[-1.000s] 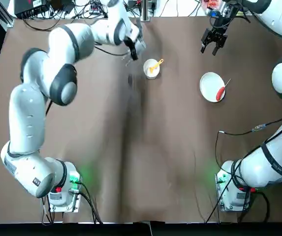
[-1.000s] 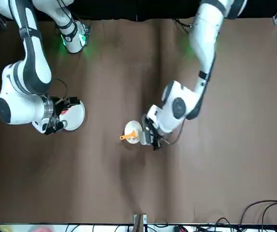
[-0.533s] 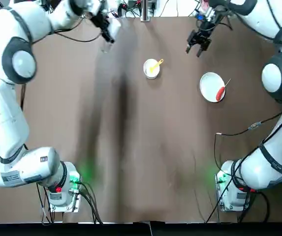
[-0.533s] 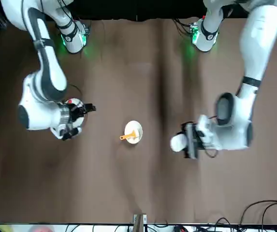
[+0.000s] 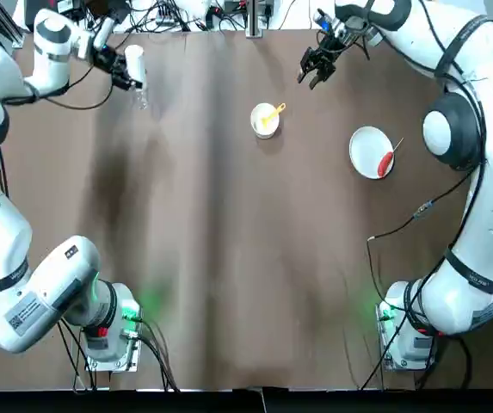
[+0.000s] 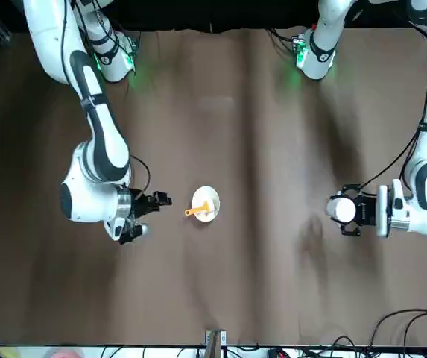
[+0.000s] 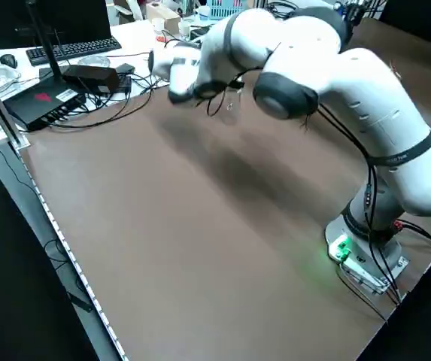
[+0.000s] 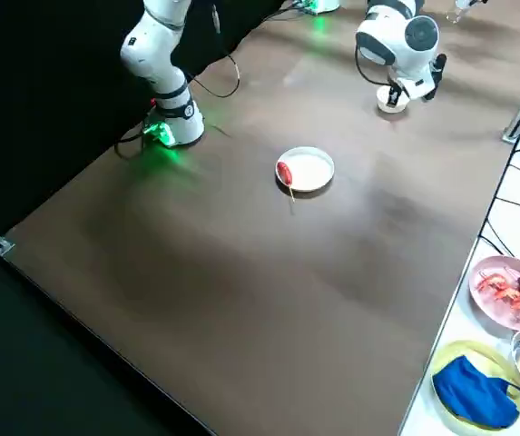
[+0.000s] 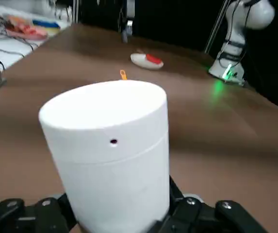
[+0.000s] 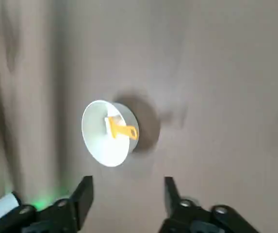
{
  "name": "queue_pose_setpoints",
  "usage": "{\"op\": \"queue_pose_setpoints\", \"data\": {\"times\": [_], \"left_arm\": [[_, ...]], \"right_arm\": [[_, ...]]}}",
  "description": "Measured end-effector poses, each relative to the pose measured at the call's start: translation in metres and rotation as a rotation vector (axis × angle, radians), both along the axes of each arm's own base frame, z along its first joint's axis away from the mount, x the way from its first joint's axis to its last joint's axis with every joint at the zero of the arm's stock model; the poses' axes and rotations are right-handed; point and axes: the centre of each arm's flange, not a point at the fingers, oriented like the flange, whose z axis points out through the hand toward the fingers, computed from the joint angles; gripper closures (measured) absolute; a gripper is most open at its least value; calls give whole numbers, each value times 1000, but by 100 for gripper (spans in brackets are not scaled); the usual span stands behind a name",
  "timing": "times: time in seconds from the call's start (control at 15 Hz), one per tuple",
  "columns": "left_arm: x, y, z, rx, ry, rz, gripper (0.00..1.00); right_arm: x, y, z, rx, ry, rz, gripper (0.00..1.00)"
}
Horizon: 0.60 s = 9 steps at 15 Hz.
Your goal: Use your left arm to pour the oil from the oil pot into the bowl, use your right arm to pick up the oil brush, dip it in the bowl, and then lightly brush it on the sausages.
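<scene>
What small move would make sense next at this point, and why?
Probably the right gripper should ease over to the oil brush and line up on its handle: its fingers are open with nothing between them, and the brush leans in the bowl, yellow handle up at the rim. The left gripper, at the table's far left, holds the oil pot away from the bowl.

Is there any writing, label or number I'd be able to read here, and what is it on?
No text is readable.
Too small to read: the label on the left arm.
Too small to read: the white sticker on the black box.
</scene>
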Motion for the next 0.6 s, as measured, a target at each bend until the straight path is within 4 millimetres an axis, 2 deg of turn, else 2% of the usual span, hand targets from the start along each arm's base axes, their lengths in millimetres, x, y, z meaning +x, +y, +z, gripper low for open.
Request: {"op": "queue_pose_setpoints", "data": {"times": [0.07, 0.33, 0.47, 0.6], "left_arm": [[-6, 20, -10, -42, -10, 10, 39], [-32, 89, -46, -208, -77, 41, 39], [-35, 110, -52, -231, -168, 36, 39], [-33, 121, -54, -222, -272, 14, 39]], "right_arm": [[0, 5, -8, -1, -1, -2, 42], [1, 25, -35, 6, -32, -32, 46], [-4, 37, -52, 3, -26, -28, 45], [-8, 51, -71, -8, -38, -32, 45]]}}
